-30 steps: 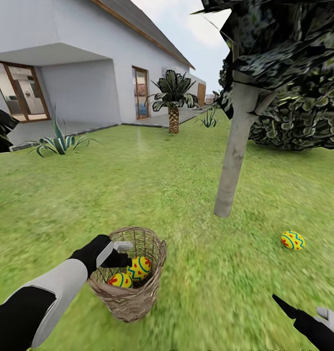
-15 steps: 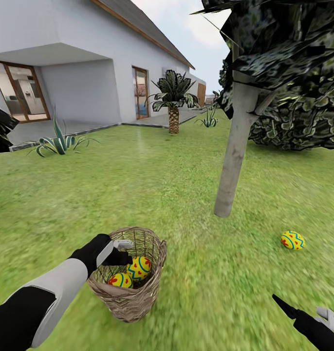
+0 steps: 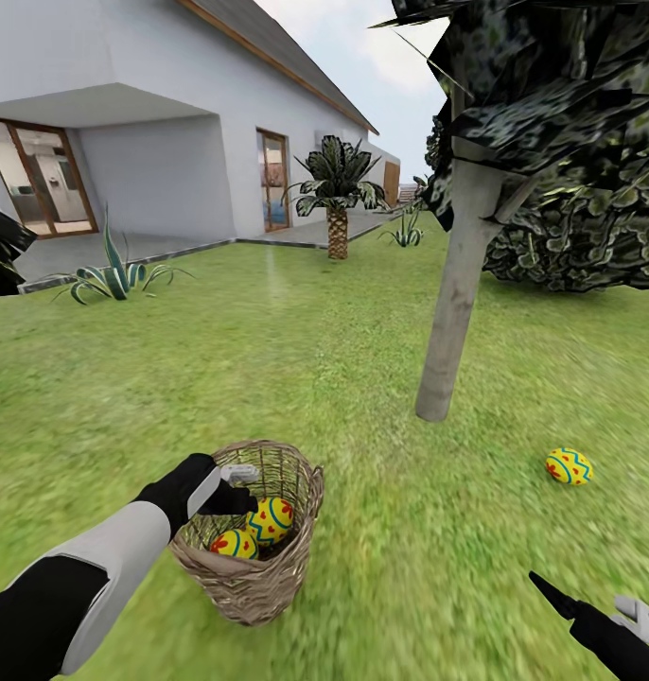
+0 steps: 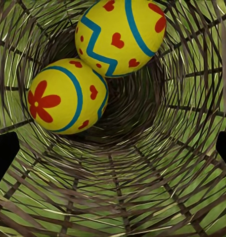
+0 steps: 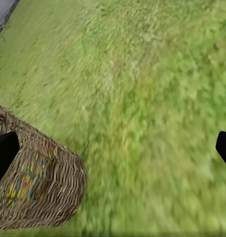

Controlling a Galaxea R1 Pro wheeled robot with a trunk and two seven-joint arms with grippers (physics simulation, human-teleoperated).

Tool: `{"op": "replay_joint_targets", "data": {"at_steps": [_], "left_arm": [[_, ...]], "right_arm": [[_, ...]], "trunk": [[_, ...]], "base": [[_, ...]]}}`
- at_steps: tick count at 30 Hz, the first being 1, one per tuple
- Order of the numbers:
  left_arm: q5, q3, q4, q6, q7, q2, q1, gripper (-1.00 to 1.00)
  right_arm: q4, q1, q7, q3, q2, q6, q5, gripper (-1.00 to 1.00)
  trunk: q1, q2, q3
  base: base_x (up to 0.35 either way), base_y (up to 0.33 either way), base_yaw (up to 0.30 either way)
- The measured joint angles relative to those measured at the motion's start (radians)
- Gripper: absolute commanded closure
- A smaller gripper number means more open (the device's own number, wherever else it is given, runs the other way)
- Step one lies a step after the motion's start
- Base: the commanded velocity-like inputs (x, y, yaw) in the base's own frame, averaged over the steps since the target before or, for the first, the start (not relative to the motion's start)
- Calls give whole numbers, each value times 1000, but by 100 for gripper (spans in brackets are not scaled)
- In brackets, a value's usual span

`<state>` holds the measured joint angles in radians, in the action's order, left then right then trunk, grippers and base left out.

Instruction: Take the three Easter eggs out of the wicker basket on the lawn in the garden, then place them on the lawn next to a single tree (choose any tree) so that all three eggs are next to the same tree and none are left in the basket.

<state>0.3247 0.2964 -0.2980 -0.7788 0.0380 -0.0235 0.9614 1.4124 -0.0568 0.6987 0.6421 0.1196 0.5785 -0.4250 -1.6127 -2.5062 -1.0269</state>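
Note:
The wicker basket (image 3: pixel 254 567) stands on the lawn (image 3: pixel 362 530) at the lower left. Two Easter eggs lie inside it, one (image 3: pixel 270 518) resting above the other (image 3: pixel 234 544). My left gripper (image 3: pixel 237 480) hangs at the basket's rim. In the left wrist view it (image 4: pixel 113 148) is open over the basket's inside (image 4: pixel 142 187), with the heart-painted egg (image 4: pixel 121 34) and the flower-painted egg (image 4: pixel 66 96) ahead of the fingers. A third egg (image 3: pixel 569 466) lies on the grass right of the tree (image 3: pixel 452 303). My right gripper (image 3: pixel 599 615) is open and empty, low at the right, with the basket (image 5: pixel 33 182) beside it.
A white house (image 3: pixel 126 123) with glass doors stands at the back left. A spiky striped plant (image 3: pixel 116 274) and a short palm (image 3: pixel 337 199) grow along its paving. A dark shrub (image 3: pixel 570 236) sits behind the tree. Open grass (image 5: pixel 157 98) stretches between basket and trunk.

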Motion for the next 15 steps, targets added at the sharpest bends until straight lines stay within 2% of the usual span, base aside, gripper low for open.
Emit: {"op": "replay_joint_targets", "data": {"at_steps": [8, 15], "left_arm": [[0, 0, -1, -1, -1, 0, 0, -100], [0, 0, -1, -2, -2, 0, 0, -100]], "right_arm": [[0, 0, -1, 0, 0, 0, 0, -100], [0, 0, -3, 0, 0, 0, 1, -100]], "trunk": [[0, 0, 0], [0, 0, 0]], "base": [[133, 18, 0], [76, 6, 0]]}}
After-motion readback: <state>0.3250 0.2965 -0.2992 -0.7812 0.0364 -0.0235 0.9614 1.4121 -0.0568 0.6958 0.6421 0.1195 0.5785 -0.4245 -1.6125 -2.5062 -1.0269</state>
